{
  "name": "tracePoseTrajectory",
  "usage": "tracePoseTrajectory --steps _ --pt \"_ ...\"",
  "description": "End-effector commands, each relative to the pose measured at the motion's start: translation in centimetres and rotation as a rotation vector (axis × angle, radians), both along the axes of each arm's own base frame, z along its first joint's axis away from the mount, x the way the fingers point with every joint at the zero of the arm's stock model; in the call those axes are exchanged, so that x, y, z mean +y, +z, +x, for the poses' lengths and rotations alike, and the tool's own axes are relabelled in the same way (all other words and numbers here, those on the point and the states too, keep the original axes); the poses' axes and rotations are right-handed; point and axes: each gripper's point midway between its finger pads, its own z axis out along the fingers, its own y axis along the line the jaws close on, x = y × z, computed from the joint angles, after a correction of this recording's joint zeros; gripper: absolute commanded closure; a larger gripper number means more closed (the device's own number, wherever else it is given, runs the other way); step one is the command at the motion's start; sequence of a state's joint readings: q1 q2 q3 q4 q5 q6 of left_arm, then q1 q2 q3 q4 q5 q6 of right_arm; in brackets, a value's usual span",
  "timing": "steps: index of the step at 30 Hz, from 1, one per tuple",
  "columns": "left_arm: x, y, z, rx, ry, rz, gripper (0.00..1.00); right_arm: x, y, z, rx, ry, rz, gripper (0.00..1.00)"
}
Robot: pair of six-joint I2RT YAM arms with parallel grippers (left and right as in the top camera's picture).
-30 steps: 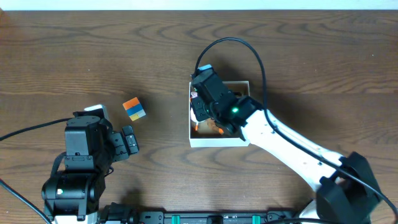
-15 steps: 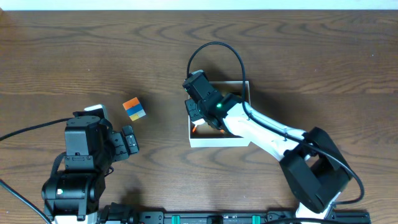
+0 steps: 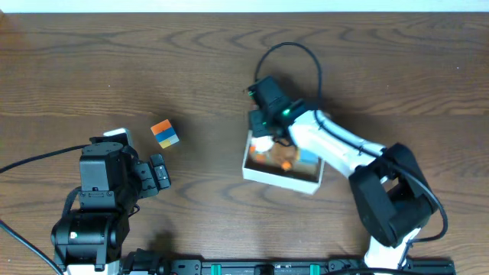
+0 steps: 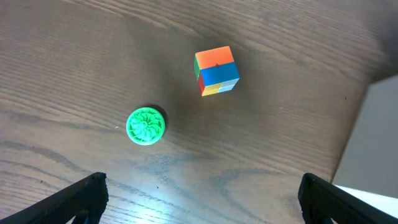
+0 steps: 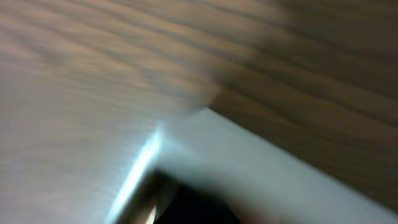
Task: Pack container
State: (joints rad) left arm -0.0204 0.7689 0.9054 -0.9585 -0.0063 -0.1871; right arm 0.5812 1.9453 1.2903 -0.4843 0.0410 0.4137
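Observation:
The container [image 3: 279,176], a white box with a tan inside, lies skewed right of the table's middle. It holds small orange, white and blue toys [image 3: 284,156]. My right gripper [image 3: 264,127] is over its far left corner; its fingers are hidden there. The right wrist view is blurred and shows only a white corner of the container [image 5: 261,155]. My left gripper [image 3: 157,173] is open and empty at the near left. A multicoloured cube [image 3: 164,133] lies just beyond it, also in the left wrist view [image 4: 216,70], with a green round toy [image 4: 146,126] beside it.
The right arm's black cable [image 3: 294,57] loops over the table behind the container. A pale surface [image 4: 373,143] fills the right edge of the left wrist view. Bare wood table [image 3: 382,84] surrounds everything.
The right gripper has come down from above the container to its far left corner. The container has shifted towards the front right and turned. The left arm has not moved.

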Motion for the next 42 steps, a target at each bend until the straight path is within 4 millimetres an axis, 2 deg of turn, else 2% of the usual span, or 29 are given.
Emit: tracePoseTrajectory --steps 1,8,9,12,15,19,24,26,28,30,31,34,36,38,40,42 --pt "0.1 0.6 0.2 -0.015 0.014 -0.006 0.02 -1.3 -2.6 -1.3 0.088 -0.028 -0.023 0.98" --pt "0.1 0.6 0.2 -0.015 0.014 -0.006 0.02 -0.3 -2.4 -1.6 0.075 -0.002 -0.021 0.93" --pt "0.1 0.6 0.2 -0.015 0.014 -0.005 0.02 -0.2 -2.2 -1.6 0.070 0.002 -0.019 0.89" --pt "0.1 0.6 0.2 -0.016 0.014 -0.005 0.02 -0.1 -0.8 -1.3 0.048 0.001 -0.014 0.85" --pt "0.1 0.6 0.2 -0.016 0.014 -0.005 0.02 -0.5 1.7 -0.9 0.000 -0.012 -0.019 0.76" --pt "0.1 0.6 0.2 -0.016 0.013 -0.006 0.02 -1.0 6.1 -0.5 -0.091 0.000 -0.017 0.64" --pt "0.1 0.6 0.2 -0.015 0.014 -0.005 0.02 -1.5 11.2 -1.2 -0.173 0.017 0.023 0.60" --pt "0.1 0.6 0.2 -0.015 0.014 -0.005 0.02 -2.1 13.2 -1.6 -0.211 0.026 0.027 0.54" --pt "0.1 0.6 0.2 -0.016 0.014 -0.005 0.02 -3.9 15.3 -1.9 -0.254 -0.021 0.006 0.49" --pt "0.1 0.6 0.2 -0.016 0.014 -0.005 0.02 -7.0 17.4 -2.2 -0.287 -0.154 -0.002 0.27" --pt "0.1 0.6 0.2 -0.016 0.014 -0.005 0.02 -8.4 18.2 -2.4 -0.294 -0.213 0.005 0.21" --pt "0.1 0.6 0.2 -0.015 0.014 -0.005 0.02 -12.8 20.0 -3.4 -0.283 -0.357 0.038 0.13" --pt "0.1 0.6 0.2 -0.016 0.014 -0.005 0.02 -15.4 20.0 -4.6 -0.225 -0.436 0.060 0.12" --pt "0.1 0.6 0.2 -0.017 0.014 -0.005 0.02 -17.0 19.1 -5.8 -0.146 -0.470 0.060 0.15" --pt "0.1 0.6 0.3 -0.021 0.014 -0.006 0.02 -18.7 17.5 -7.3 -0.055 -0.509 0.020 0.25" --pt "0.1 0.7 0.3 -0.023 0.014 -0.006 0.02 -19.5 15.9 -8.3 0.009 -0.529 -0.014 0.30"
